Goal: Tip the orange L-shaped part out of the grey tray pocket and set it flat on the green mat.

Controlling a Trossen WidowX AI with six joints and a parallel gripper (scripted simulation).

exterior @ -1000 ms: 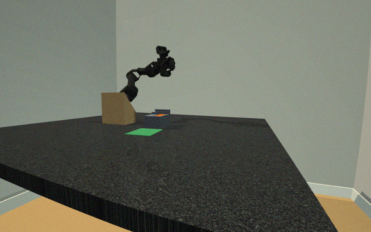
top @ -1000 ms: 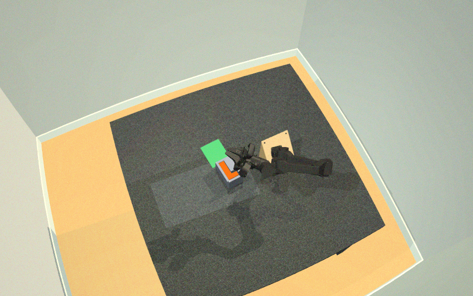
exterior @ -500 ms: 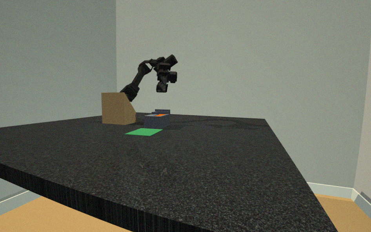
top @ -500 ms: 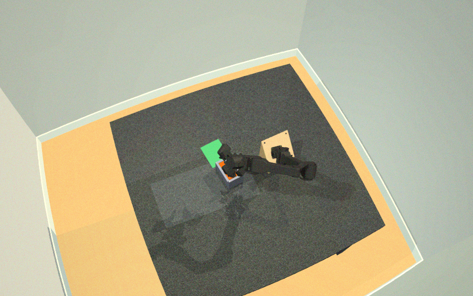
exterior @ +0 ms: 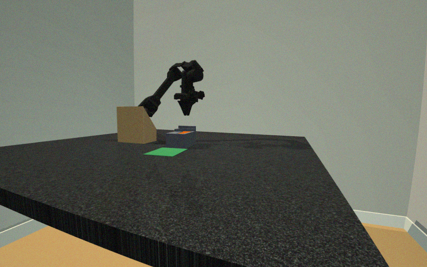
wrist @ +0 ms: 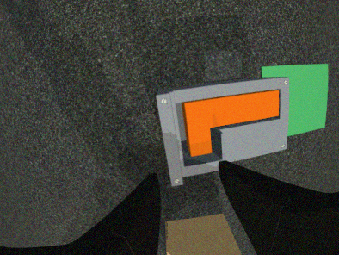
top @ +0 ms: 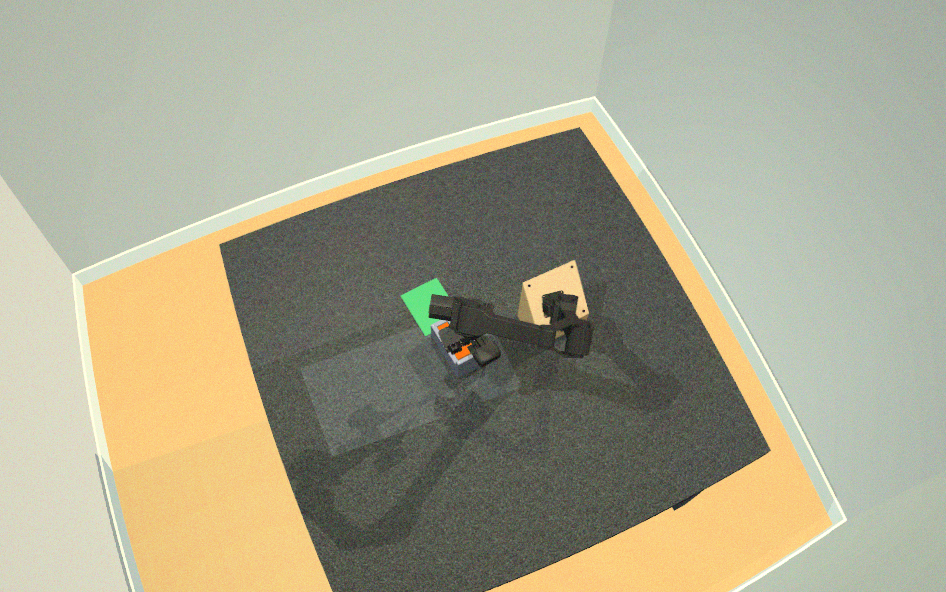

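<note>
The end effector [exterior: 186, 113] is hanging half-closed and empty, well above the part [wrist: 229, 115] in the tray [wrist: 169, 135]. It should be dropping straight onto the L-foot, pressing squarely to tip up the long end nearest the mat [wrist: 306, 98].

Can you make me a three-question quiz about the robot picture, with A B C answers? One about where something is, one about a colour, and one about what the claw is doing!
1. Where is the orange L-shaped part?
A. On the green mat
B. In the grey tray's pocket
C. In the gripper

2. What colour is the mat beside the tray?
A. Green
B. Blue
C. Red

3. What is the gripper doing?
A. Holding the part
B. Pressing the mat
C. Hanging above the tray, holding nothing

Answers: 1 B, the wrist view shows it lying in the pocket. 2 A, it shows bright green. 3 C, the exterior view shows air beneath its fingertips.
</note>
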